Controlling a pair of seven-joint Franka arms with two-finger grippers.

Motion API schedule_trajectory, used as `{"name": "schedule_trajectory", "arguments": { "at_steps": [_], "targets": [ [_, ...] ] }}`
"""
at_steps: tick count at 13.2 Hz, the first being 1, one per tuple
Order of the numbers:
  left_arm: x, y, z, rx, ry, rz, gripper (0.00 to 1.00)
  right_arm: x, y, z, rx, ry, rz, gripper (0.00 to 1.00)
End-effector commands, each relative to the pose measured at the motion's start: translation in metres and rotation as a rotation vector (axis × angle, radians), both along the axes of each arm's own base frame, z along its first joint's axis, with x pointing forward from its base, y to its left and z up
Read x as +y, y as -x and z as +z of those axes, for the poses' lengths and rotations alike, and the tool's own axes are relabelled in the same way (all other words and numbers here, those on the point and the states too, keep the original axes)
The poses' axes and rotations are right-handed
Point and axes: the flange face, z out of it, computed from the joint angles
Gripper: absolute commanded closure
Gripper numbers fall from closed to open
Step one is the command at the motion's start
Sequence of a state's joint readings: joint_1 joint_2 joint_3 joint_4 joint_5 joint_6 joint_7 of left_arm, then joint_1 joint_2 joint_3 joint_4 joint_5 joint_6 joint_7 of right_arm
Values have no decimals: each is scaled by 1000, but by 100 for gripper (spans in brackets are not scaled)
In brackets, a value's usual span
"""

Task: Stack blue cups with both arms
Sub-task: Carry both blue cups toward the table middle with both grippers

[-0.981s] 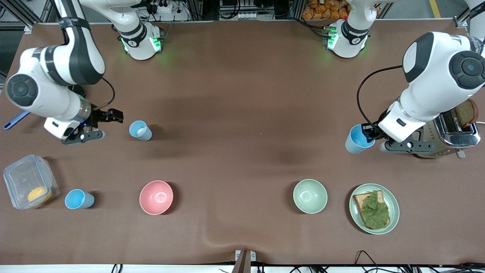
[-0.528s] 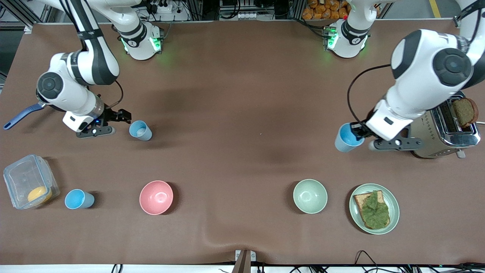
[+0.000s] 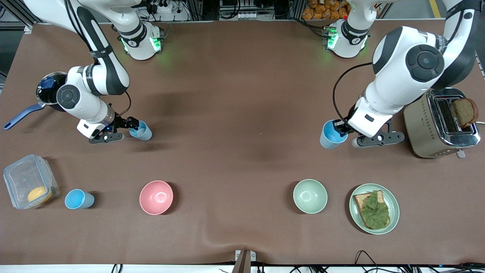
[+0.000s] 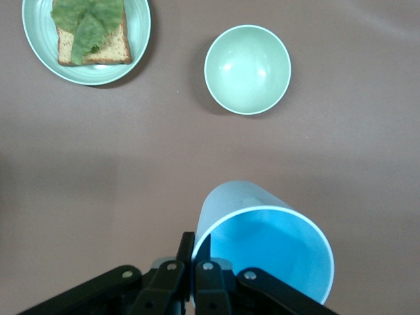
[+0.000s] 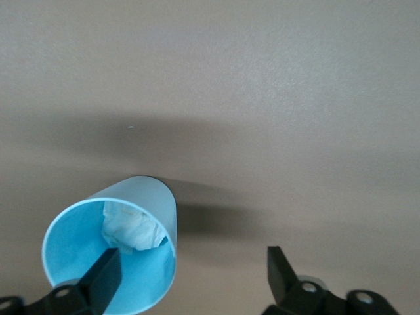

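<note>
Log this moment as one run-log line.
left gripper: shut on blue cup, carried | right gripper: open, fingers astride second cup's rim | third cup: untouched

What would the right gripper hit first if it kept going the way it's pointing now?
Probably the blue cup directly ahead of the right gripper: in the right wrist view one open finger already sits at the rim, though depth is unclear.

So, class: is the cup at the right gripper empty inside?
No. The right wrist view shows something crumpled and white lying inside the cup, next to one finger of the right gripper.
</note>
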State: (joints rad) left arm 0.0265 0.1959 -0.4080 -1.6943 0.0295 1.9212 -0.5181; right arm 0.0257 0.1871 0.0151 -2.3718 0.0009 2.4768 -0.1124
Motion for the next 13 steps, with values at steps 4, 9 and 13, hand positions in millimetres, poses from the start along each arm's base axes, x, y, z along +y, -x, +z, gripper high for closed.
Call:
{"name": "schedule_trajectory", "arguments": {
  "at_steps": [4, 9, 13],
  "targets": [
    [-30, 1, -2, 23, 18, 64, 100, 17, 3, -4, 20, -78, -89, 100],
    [-43, 2, -3, 32, 40, 69, 100, 29, 2, 1, 35, -89, -80, 100],
    [-47, -1, -15, 42, 35, 67, 100, 55, -23, 46, 102, -106, -114, 100]
  ]
}}
